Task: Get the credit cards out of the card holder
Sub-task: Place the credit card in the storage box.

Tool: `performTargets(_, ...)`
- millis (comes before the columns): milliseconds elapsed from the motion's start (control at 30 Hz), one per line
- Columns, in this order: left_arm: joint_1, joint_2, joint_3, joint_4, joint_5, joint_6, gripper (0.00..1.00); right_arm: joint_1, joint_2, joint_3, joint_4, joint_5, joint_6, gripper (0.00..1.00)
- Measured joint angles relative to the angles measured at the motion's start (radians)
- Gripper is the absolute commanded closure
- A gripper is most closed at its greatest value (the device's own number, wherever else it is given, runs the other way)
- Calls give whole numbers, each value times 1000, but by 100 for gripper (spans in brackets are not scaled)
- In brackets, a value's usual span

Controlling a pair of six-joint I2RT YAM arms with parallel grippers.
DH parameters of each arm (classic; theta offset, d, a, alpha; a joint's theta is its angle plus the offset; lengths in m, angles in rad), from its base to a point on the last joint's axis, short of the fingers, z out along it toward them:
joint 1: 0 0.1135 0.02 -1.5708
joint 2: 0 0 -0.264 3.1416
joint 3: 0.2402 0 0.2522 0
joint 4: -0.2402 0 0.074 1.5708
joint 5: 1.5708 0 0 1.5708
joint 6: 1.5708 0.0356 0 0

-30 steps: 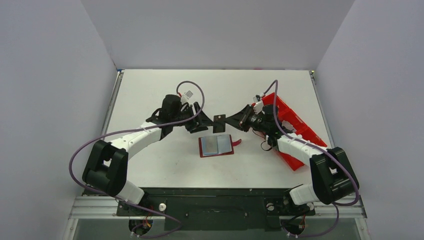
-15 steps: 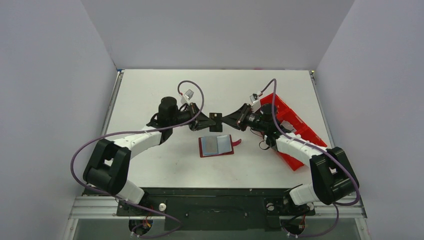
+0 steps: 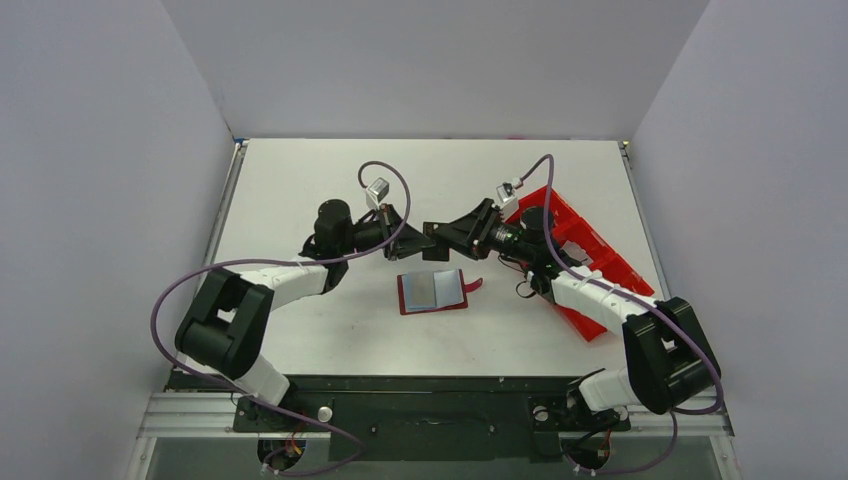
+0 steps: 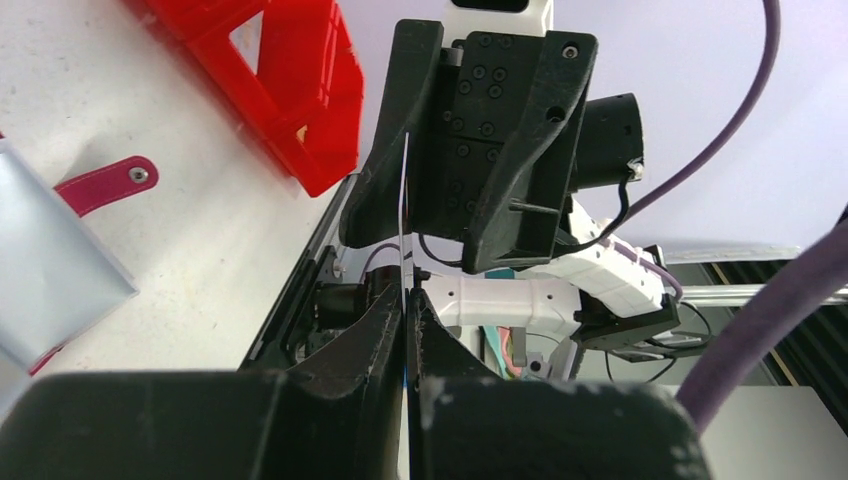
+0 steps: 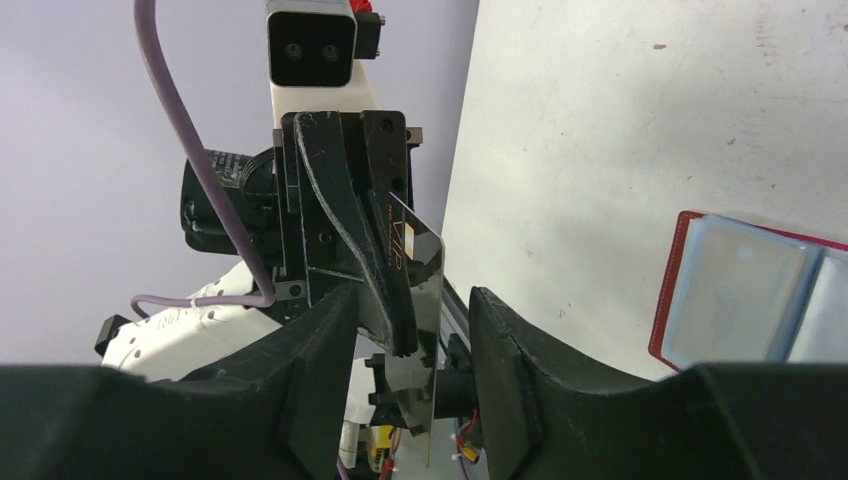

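A thin credit card (image 5: 425,260) had a glossy, mirror-like face. The card holder (image 3: 433,291), at the table's centre, had a smooth dark-red cover and clear, shiny plastic sleeves. At three o'clock, a tray (image 4: 290,100) was bright red glossy plastic. The table (image 3: 300,190) was matt white and faintly scuffed. The left gripper (image 4: 407,300) and right gripper (image 5: 412,300) were matt black plastic. The cables (image 3: 390,175) looked smooth, purple and rubbery.

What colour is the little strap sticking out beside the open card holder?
The strap is dark pinkish-red with a metal snap, clearest in the left wrist view.
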Motion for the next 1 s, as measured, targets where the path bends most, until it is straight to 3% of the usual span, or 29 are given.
performTargets(267,0,21,-1,120,25,-72,100,5,0,0,33,0,18,89)
performTargets(333,-1,26,-2,132,27,-81,100,5,-2,0,44,0,25,100)
performTargets(400,-1,31,-2,140,34,-86,99,5,-6,0,53,-3,28,100)
performTargets(467,-1,35,-2,149,37,-93,91,5,-10,0,55,-4,28,100)
performTargets(567,-1,35,-2,144,39,-82,69,5,-11,0,55,-3,26,100)
performTargets(700,-2,29,-5,88,37,-39,55,5,-35,0,10,18,-4,100)
performTargets(1000,0,-79,23,-343,-76,233,51,-6,-163,17,-235,150,-143,100)
